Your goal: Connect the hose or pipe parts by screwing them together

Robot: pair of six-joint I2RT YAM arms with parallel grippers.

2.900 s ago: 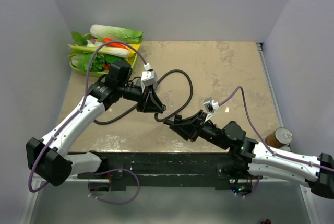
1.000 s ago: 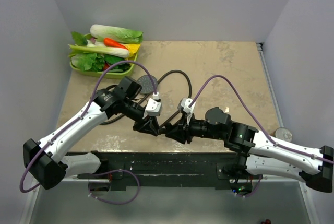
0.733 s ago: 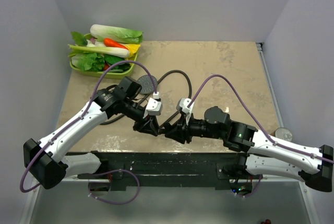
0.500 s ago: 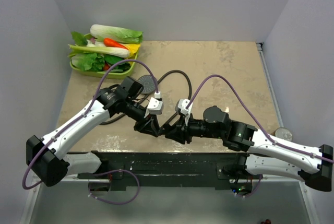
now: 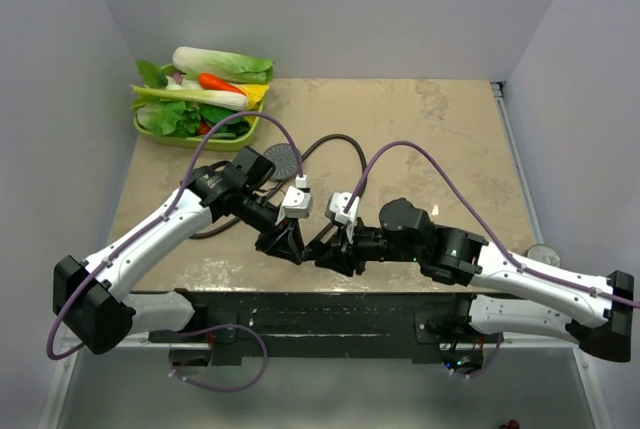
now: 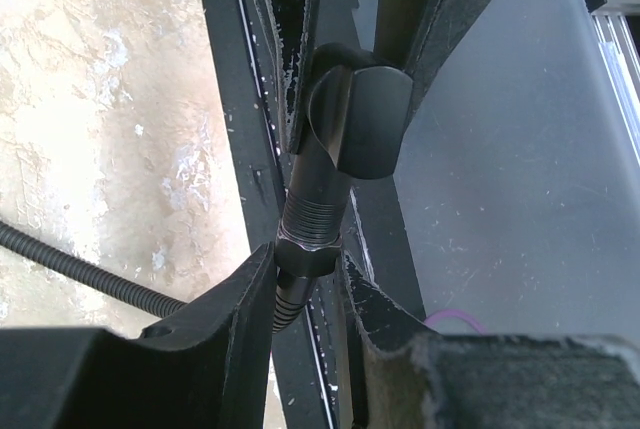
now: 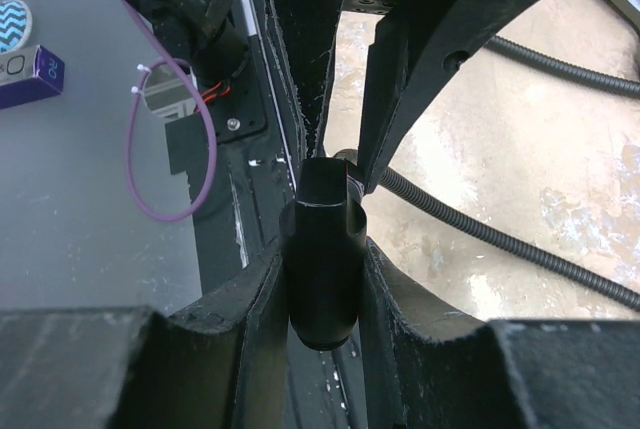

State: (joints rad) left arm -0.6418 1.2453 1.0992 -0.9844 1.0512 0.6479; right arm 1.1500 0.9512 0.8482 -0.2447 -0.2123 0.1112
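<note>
Closed in together since earlier, now pinches hose nut (image 6: 303,249) in left tool (image 6: 305,269) and threaded fitting (image 6: 350,134) in right tool (image 7: 325,254), thread lined up end-on at nut's 12 o'clock, left-wrist view.

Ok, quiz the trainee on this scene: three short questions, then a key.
1. True or false: the left end effector and the right end effector each grip a part.
2. Between the hose nut and the black fitting, the thread is: A) partly bare, B) fully covered, C) missing.
3. Fill in: the green tray of vegetables sits at the table's far ____ corner.
Key: 1 true; 2 A; 3 left.
</note>
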